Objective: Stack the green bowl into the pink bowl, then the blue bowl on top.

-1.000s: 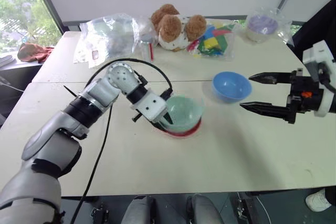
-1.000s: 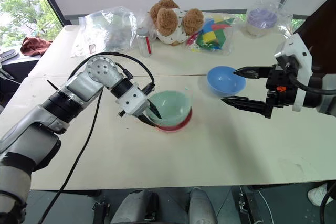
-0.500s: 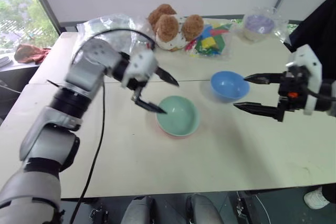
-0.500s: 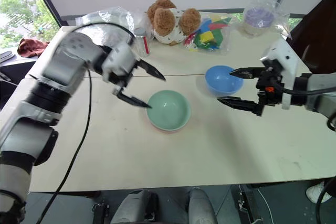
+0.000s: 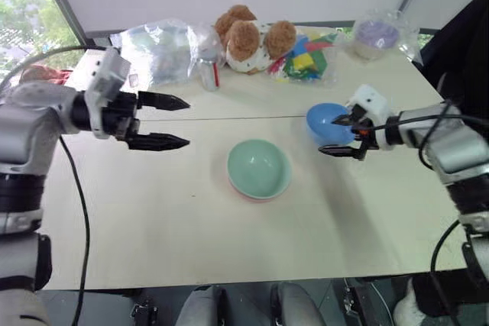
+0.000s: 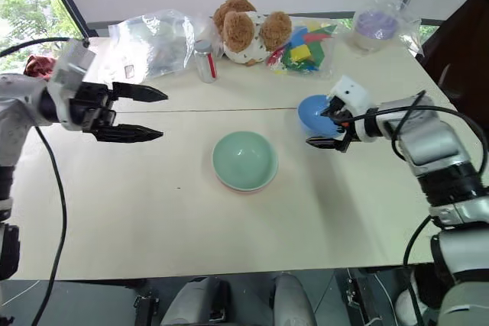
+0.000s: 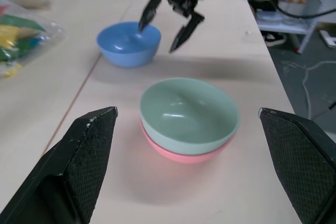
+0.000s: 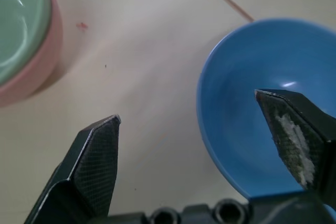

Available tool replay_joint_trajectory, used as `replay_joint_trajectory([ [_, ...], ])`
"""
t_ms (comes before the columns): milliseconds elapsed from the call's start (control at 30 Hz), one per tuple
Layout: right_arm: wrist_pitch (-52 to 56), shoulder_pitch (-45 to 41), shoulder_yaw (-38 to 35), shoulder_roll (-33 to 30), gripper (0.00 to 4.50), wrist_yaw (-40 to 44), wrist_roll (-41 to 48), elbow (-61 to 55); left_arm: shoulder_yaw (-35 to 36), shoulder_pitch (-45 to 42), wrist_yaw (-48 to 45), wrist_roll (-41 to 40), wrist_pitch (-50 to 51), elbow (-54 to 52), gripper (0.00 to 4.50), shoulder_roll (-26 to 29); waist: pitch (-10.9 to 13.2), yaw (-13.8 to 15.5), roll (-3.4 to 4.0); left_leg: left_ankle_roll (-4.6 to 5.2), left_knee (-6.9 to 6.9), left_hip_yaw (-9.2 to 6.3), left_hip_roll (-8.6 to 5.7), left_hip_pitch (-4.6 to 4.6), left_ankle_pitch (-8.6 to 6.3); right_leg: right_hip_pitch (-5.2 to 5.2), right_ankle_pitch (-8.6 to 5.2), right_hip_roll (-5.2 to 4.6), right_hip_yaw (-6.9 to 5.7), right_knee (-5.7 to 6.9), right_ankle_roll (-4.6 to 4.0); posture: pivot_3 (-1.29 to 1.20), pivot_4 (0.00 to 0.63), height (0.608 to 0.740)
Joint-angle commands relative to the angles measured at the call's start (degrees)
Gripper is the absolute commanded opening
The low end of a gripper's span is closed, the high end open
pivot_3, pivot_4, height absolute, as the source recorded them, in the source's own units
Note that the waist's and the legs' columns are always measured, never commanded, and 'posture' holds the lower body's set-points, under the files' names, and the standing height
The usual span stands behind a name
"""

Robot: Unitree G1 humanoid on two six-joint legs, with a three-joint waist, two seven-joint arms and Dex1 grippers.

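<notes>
Left wrist view: unmarked green bowl (image 7: pixel 186 111)

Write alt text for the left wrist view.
A green bowl sits nested in a pink bowl on a pale table, framed by the open left hand. Beyond, the open right hand straddles a blue bowl's rim.

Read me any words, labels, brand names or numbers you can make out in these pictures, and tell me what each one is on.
No text can be read.
The small can by the plush toy carries print, too small to read.
A card inside the clear plastic bag is too blurred to read.
The green bowl, pink bowl and blue bowl are plain.
</notes>
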Motion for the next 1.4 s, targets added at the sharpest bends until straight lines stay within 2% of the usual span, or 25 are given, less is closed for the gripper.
replay_joint_trajectory([
  [33, -7.51, -4.49, 2.06, 2.5, 4.5, 2.02, -5.99, 10.92, 6.06, 2.6, 3.32, -3.16, 2.36, -5.51, 4.46, 1.72, 0.0, -0.19, -0.01, 0.0, 0.0, -0.01, 0.0, -0.01, 0.0, 0.0, 0.0, 0.0, -0.01, 0.0, 0.0, 0.0, 0.15, 0.74],
  [100, -10.0, -6.84, 2.72, 4.76, 4.5, 2.83, -7.99, 17.25, 8.42, 4.57, 4.57, -4.83, 3.82, -7.77, 4.46, 2.2, 0.01, -0.39, 0.0, -0.02, -0.02, 0.0, 0.01, 0.01, 0.01, -0.01, 0.0, 0.01, 0.0, 0.0, 0.0, 0.0, 0.15, 0.74],
  [200, -14.41, -9.29, 3.29, 6.31, 3.59, 3.22, -11.39, 23.45, 10.65, 6.18, 6.36, -6.94, 5.54, -10.17, 4.5, 2.38, 0.01, -0.37, 0.01, -0.08, -0.06, -0.01, 0.04, 0.02, 0.04, -0.05, 0.0, 0.03, -0.01, 0.03, 0.0, 0.0, 0.15, 0.74],
  [400, -20.84, -12.78, 2.92, 8.16, 0.43, 4.96, -15.06, 30.14, 15.07, 10.24, 8.32, -9.81, 7.37, -12.43, 4.5, 3.71, 0.02, -0.54, 0.02, -0.12, -0.06, -0.01, 0.04, 0.04, 0.06, -0.05, 0.0, 0.02, -0.01, 0.04, 0.0, 0.0, 0.15, 0.74],
  [433, -22.12, -12.97, 2.7, 7.6, 0.04, 5.96, -15.26, 28.86, 15.39, 10.44, 8.31, -10.05, 7.39, -12.08, 4.5, 3.89, 0.02, -0.53, 0.03, -0.13, -0.06, -0.01, 0.04, 0.05, 0.06, -0.05, 0.0, 0.02, -0.01, 0.05, 0.0, 0.0, 0.15, 0.74],
  [533, -23.65, -12.96, 1.28, 6.29, 0.04, 9.45, -14.4, 24.55, 15.79, 10.84, 8.27, -10.58, 7.32, -11.51, 4.5, 4.28, 0.02, -0.36, 0.03, -0.15, -0.06, -0.03, 0.05, 0.06, 0.08, -0.02, 0.0, 0.03, -0.01, 0.07, 0.0, 0.0, 0.15, 0.74],
  [667, -18.44, -8.3, -1.94, 1.14, 0.04, 23.09, -4.65, -1.36, 15.39, 11.99, 6.62, -9.83, 6.18, -9.71, 4.5, 5.38, 0.07, -0.19, 0.11, -0.16, -0.11, -0.04, 0.04, 0.02, 0.07, -0.08, 0.0, 0.0, -0.02, 0.09, 0.0, 0.0, 0.15, 0.74],
  [733, -15.67, -5.3, -1.94, -0.16, 0.04, 26.39, -1.42, -12.52, 15.04, 12.31, 6.11, -9.11, 5.39, -8.72, 4.5, 5.87, 0.06, -0.16, 0.1, -0.16, -0.15, -0.05, 0.06, 0.02, 0.07, -0.1, 0.0, 0.01, -0.03, 0.14, 0.0, 0.0, 0.15, 0.74],
  [833, -13.92, -2.53, -0.67, 0.1, 0.04, 27.73, -0.3, -21.42, 14.37, 11.79, 6.0, -8.62, 4.82, -7.58, 4.5, 6.04, 0.03, -0.28, 0.05, -0.15, -0.14, -0.09, 0.08, 0.05, 0.06, -0.07, 0.0, 0.01, -0.06, 0.09, 0.0, 0.0, 0.15, 0.74],
  [933, -13.26, -1.08, 1.13, 1.8, 0.04, 27.21, -1.19, -24.69, 13.66, 11.11, 6.27, -8.36, 4.61, -7.43, 4.5, 5.69, 0.03, -0.22, 0.05, -0.07, -0.04, -0.06, 0.05, 0.11, 0.01, 0.03, 0.01, -0.01, -0.06, 0.12, -0.01, 0.0, 0.15, 0.74],
  [1367, -14.37, -0.94, 6.75, 9.43, 0.04, 24.03, -5.87, -25.85, 14.14, 12.75, 8.74, -9.33, 5.16, -9.94, 4.5, 5.52, 0.03, -0.14, 0.04, -0.15, -0.05, -0.07, 0.04, 0.11, 0.06, -0.02, 0.01, -0.01, -0.05, 0.15, -0.02, 0.0, 0.15, 0.74],
  [1400, -14.57, -1.1, 6.98, 9.71, 0.39, 24.22, -5.97, -26.11, 14.23, 12.86, 8.95, -9.42, 5.25, -10.16, 4.5, 5.55, 0.03, -0.11, 0.04, -0.15, -0.05, -0.07, 0.04, 0.11, 0.06, -0.02, 0.01, -0.01, -0.05, 0.15, -0.02, 0.0, 0.15, 0.74],
])
